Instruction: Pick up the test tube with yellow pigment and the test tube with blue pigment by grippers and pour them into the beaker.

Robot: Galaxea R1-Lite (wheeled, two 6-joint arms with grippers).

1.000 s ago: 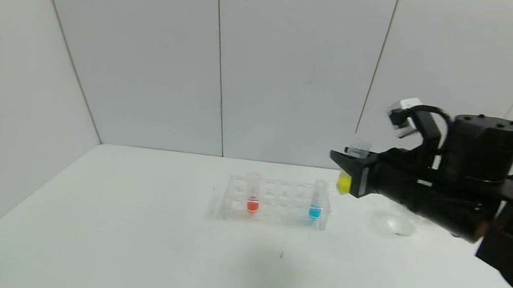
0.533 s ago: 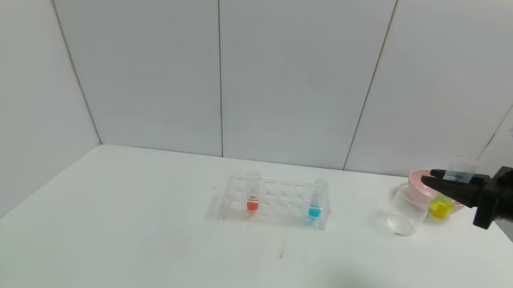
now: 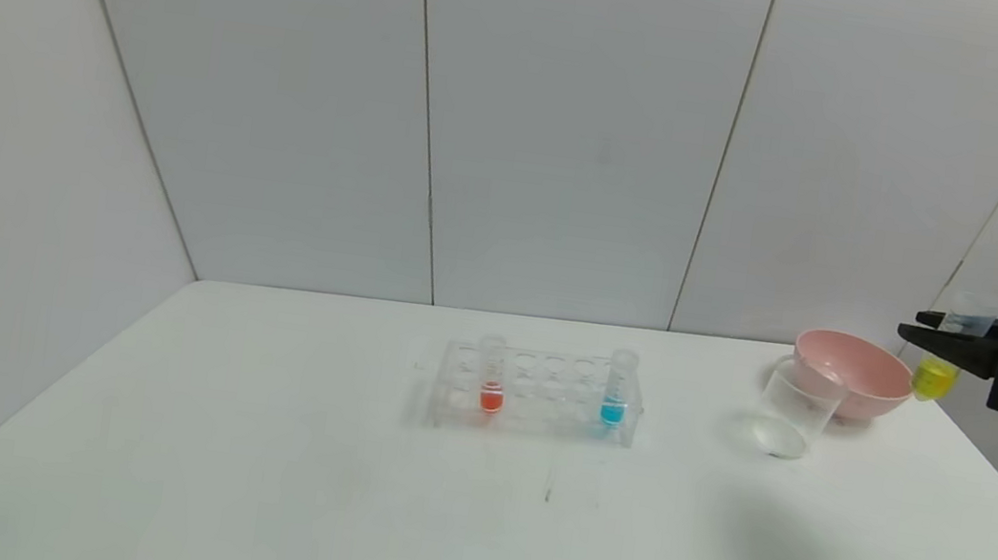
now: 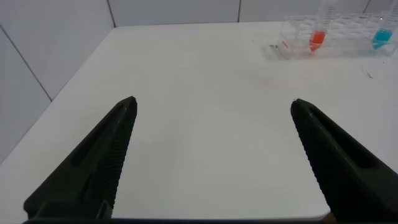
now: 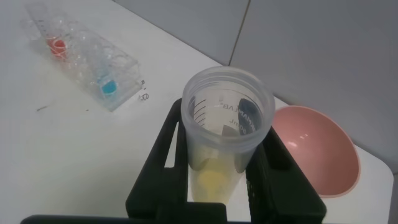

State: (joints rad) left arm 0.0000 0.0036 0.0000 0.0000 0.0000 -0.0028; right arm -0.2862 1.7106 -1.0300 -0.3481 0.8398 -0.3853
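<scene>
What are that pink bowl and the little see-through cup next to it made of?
The pink bowl looks like smooth matte plastic: even colour, soft sheen. The beaker is clear, probably plastic, possibly glass; the table shows through its walls.

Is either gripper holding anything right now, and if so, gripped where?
The right gripper holds the test tube with yellow pigment upright, clamped near its open top, above the yellow liquid. The left gripper is open and empty.

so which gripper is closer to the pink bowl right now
Right. The right gripper, shut on the yellow tube, hangs just past the pink bowl's right rim. The left gripper is open over bare table far left of the rack.
</scene>
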